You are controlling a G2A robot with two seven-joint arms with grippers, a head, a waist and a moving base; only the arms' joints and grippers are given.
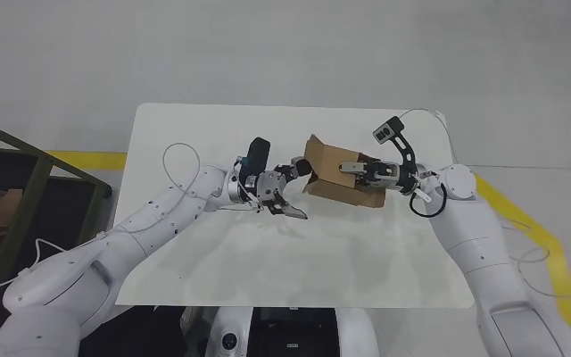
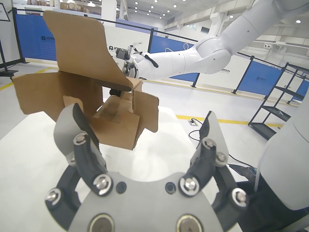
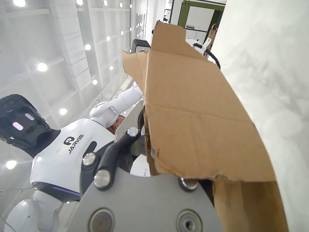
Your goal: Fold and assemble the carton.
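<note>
A brown carton [image 1: 343,174] is held up above the white table [image 1: 178,143] right of centre, with its flaps spread open. My right gripper [image 1: 357,168] comes in from the right and is shut on one of its walls. In the right wrist view that carton [image 3: 193,112] wall covers one finger, and the other finger [image 3: 120,141] lies against its edge. My left gripper [image 1: 293,190] stands open just left of the carton, not touching it. In the left wrist view the left gripper [image 2: 142,126] faces the carton [image 2: 96,97], whose top flap rises and whose side flaps splay outward.
The table has bare room to the left of the carton and in front of it. A dark rack [image 1: 27,178] stands on the floor past the left table edge. Cables [image 1: 178,161] loop from both arms.
</note>
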